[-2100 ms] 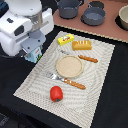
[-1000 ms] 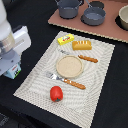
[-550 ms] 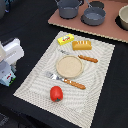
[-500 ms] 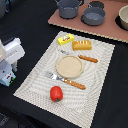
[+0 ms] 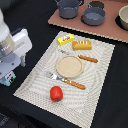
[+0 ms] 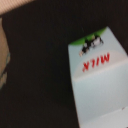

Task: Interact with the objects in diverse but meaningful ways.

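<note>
A pale blue-white carton [image 5: 7,78] stands off the striped placemat [image 5: 35,85] at the exterior view's left; the wrist view shows its top close up [image 6: 97,85], with "MILK" in red. My gripper [image 5: 11,67] hangs just above it. One of its fingers shows below the white hand, but none show in the wrist view. On the mat lie a red tomato [image 5: 56,93], an orange-yellow bread loaf [image 5: 82,45] and a yellow butter packet [image 5: 65,39]. A dark grey frying pan [image 5: 93,16] sits on the brown board [image 5: 107,30] at the back.
A round tan plate [image 5: 69,66] sits mid-mat between a wooden-handled fork [image 5: 65,80] and knife [image 5: 84,57]. A dark pot [image 5: 68,7] and a bowl [image 5: 123,17] also stand on the board. The table is black.
The arm has swung from over the table beside the mat's left edge toward the exterior view's left, ending over the carton. The objects on the mat have stayed put.
</note>
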